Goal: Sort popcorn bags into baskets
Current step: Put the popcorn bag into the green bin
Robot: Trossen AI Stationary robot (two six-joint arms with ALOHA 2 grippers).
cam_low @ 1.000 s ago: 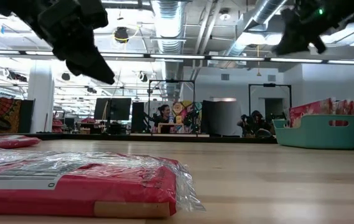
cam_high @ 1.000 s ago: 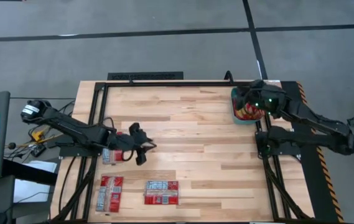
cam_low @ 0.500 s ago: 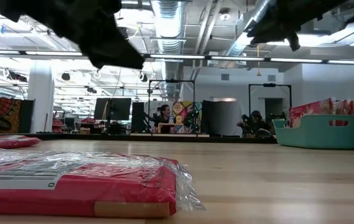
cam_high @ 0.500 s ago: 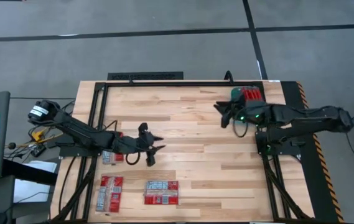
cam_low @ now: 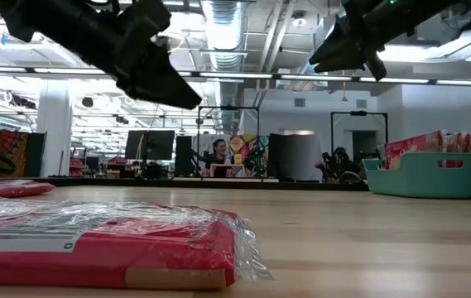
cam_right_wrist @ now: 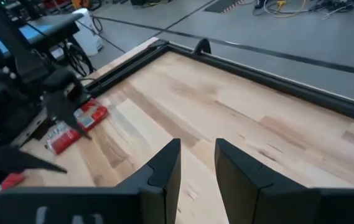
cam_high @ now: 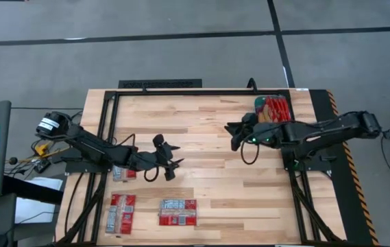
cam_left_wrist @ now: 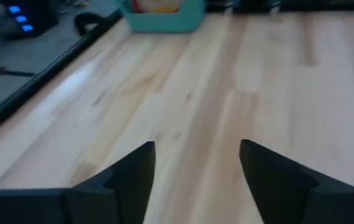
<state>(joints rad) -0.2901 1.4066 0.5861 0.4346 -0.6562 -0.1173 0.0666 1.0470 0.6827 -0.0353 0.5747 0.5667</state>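
Note:
The teal basket [cam_high: 258,121] stands at the table's far right with red popcorn bags [cam_high: 275,110] in it. Two more popcorn bags [cam_high: 123,212] [cam_high: 178,212] lie flat near the front left. A third popcorn bag [cam_high: 122,172] lies partly under my left arm. My left gripper [cam_high: 174,158] hovers open above bare wood left of centre, with nothing between its fingers [cam_left_wrist: 195,168]. My right gripper [cam_high: 232,136] hovers just left of the basket, pointing toward the table's left. Its fingers [cam_right_wrist: 195,163] stand a little apart with nothing between them.
A black metal frame [cam_high: 181,92] runs around the table top. The low view shows one wrapped bag [cam_low: 103,244] close to the camera, and the basket [cam_low: 421,175] far off at the right. Bare wood lies between the two grippers.
My right gripper has swung away from above the basket toward the table's left and a little nearer, sinking somewhat. My left gripper has reached slightly farther toward the table's right and tipped upward. No bag has moved.

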